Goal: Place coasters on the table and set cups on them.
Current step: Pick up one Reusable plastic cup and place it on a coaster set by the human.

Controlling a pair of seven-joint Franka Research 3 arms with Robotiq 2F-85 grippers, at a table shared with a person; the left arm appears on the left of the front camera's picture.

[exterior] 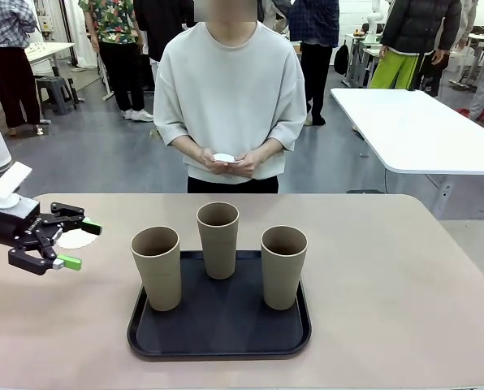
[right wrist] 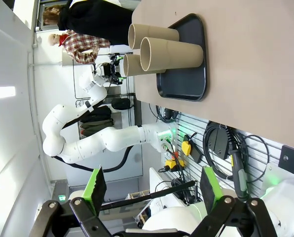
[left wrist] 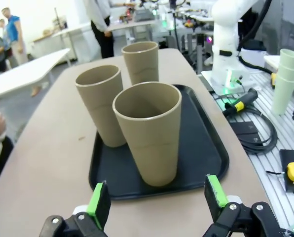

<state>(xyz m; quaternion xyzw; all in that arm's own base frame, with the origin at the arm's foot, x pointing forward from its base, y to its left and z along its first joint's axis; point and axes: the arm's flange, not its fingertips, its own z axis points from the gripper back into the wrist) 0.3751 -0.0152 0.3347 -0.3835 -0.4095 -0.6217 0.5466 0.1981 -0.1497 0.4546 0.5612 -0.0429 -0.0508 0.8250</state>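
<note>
My left gripper (exterior: 81,245) hangs open by a coaster (exterior: 73,240) on the table (exterior: 388,268), and my right gripper (right wrist: 149,190) is open too. Three cups stand on the black tray (exterior: 218,341). Reaching sideways, a finger could topple the nearest cup (exterior: 157,266) or drag the light coaster.

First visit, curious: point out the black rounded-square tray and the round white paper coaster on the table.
black rounded-square tray (exterior: 226,329): front view, bare front floor
round white paper coaster (exterior: 74,239): front view, visible middle

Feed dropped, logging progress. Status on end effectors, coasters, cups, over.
Left end effector open, by one coaster on table. Right end effector open, clear of table. Three cups on tray, none on coasters. Nothing in the way.
</note>
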